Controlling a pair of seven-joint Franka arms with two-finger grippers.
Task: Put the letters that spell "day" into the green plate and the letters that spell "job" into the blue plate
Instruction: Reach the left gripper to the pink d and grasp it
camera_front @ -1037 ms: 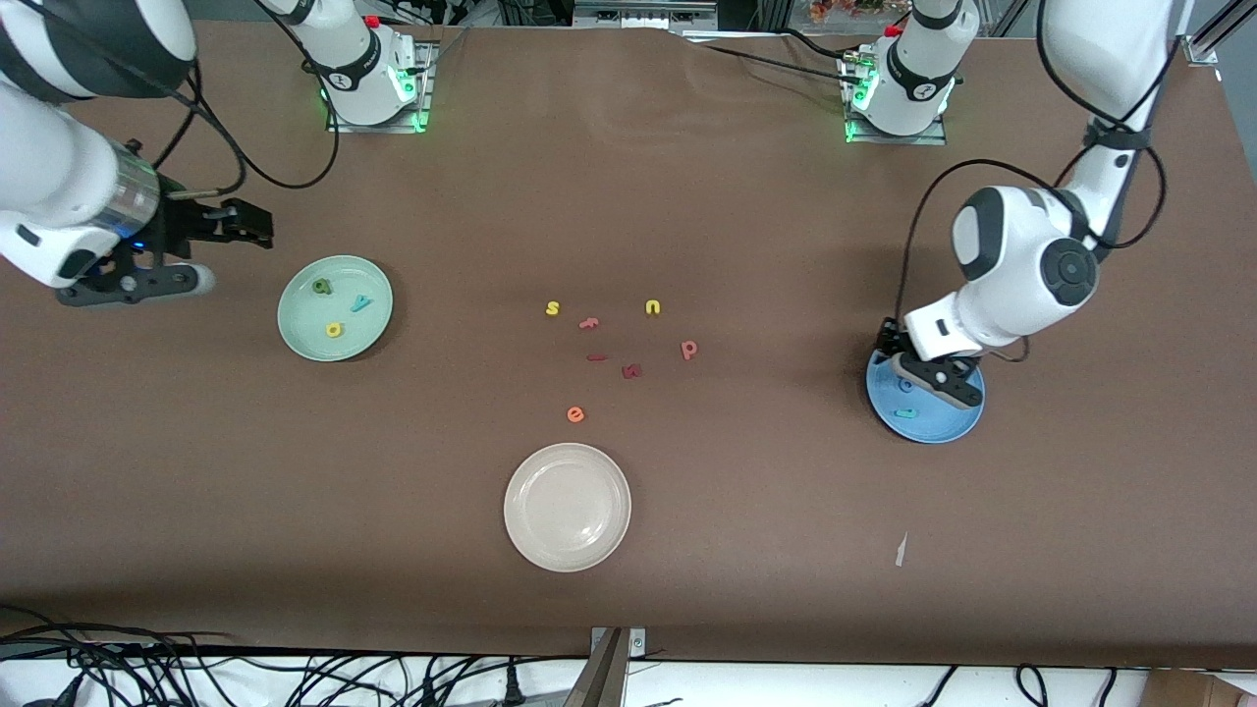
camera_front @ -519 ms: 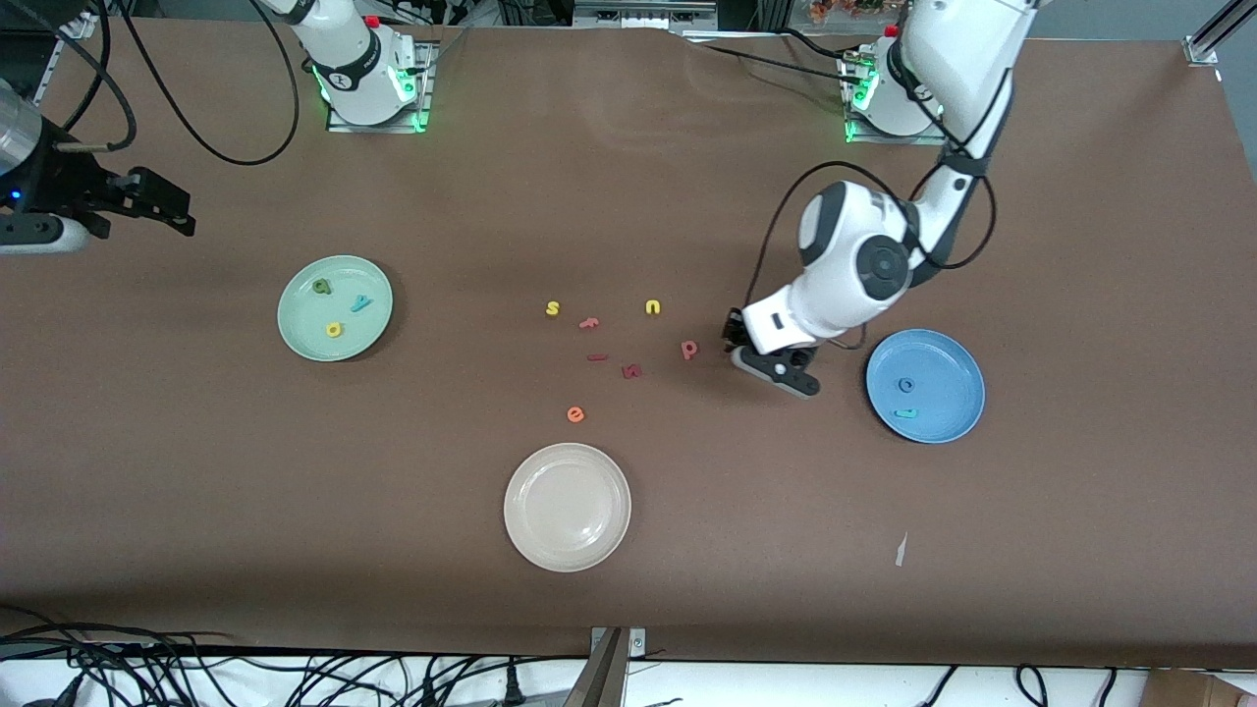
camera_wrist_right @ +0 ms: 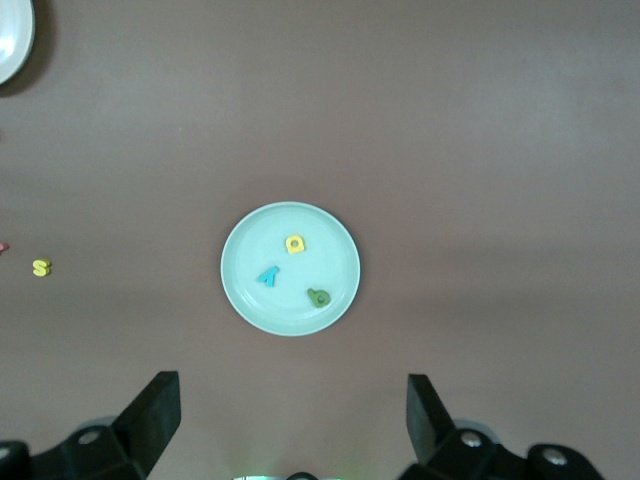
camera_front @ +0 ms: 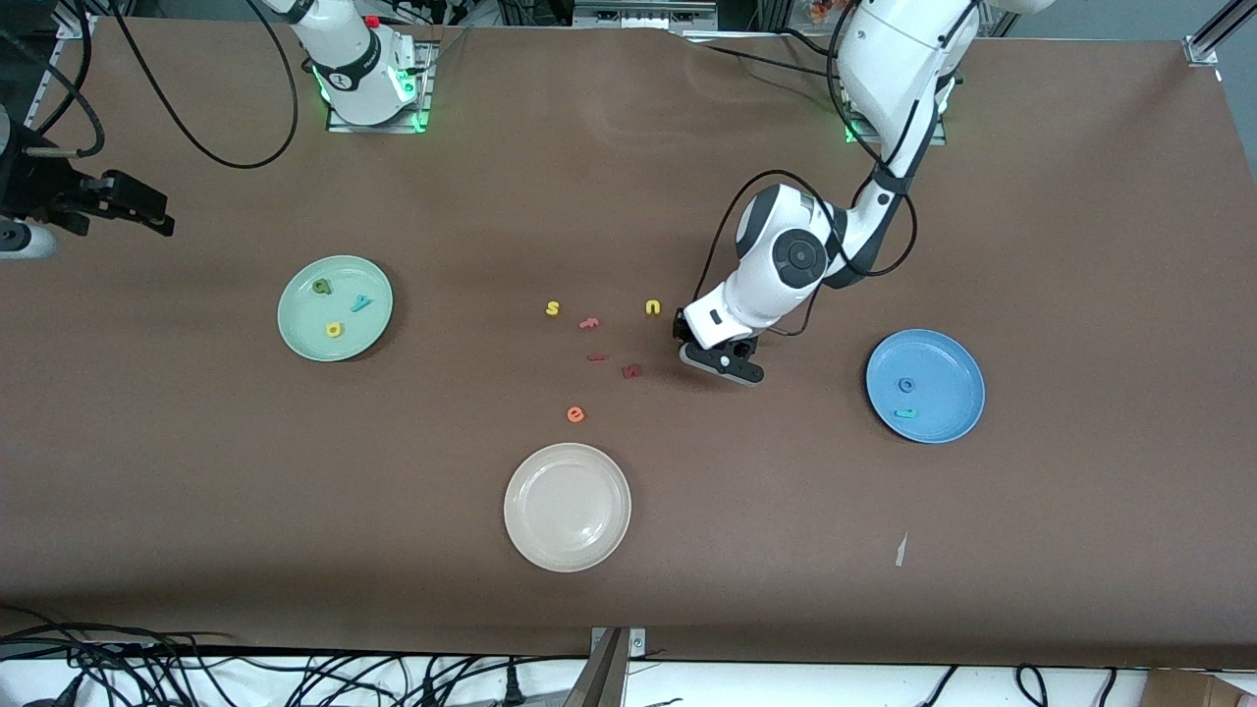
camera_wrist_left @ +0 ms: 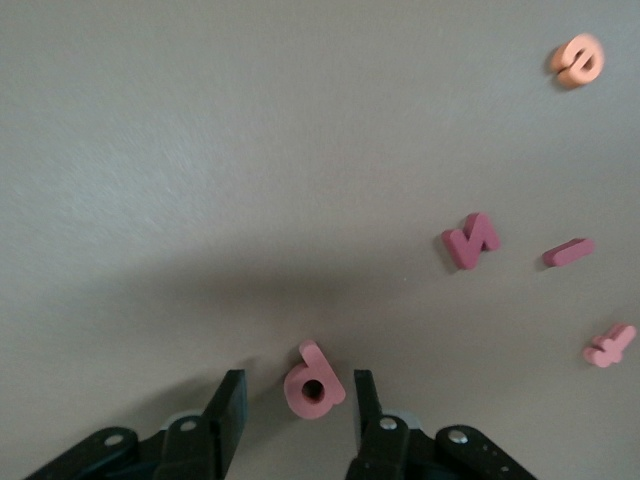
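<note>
closing in on the last letter

lining up on the salmon-pink b (camera_wrist_left: 313, 381), the left end effector (camera_front: 709, 346) sits low over the middle of the worktop (camera_front: 1080, 550), jaws partly open with the letter lying flat between the two fingers (camera_wrist_left: 228, 412). from the left wrist view they straddle it without clearly touching, so i'd call this the moment just before the pinch. the gap looks narrowed on purpose: the b is tiny and the dark red letters (camera_wrist_left: 470, 240) are near, so a wide spread could knock them.

the blue plate (camera_front: 957, 358) at the left arm's end already has the blue ring o (camera_front: 906, 385) and the teal j (camera_front: 905, 413) in it, so the b is all that's missing from "job".

"day" looks done: the green plate (camera_front: 295, 339) holds the yellow a (camera_front: 335, 330), the dark green d (camera_front: 321, 287) and the teal y (camera_front: 361, 303). that's probably why the right arm just waits, its right end effector (camera_wrist_right: 290, 410) spread wide, up high over the worktop beside that plate.

leftovers: the yellow s (camera_front: 553, 308), the yellow u (camera_front: 653, 307), the orange e (camera_front: 575, 414) and the cream-white plate (camera_front: 520, 540).
</note>
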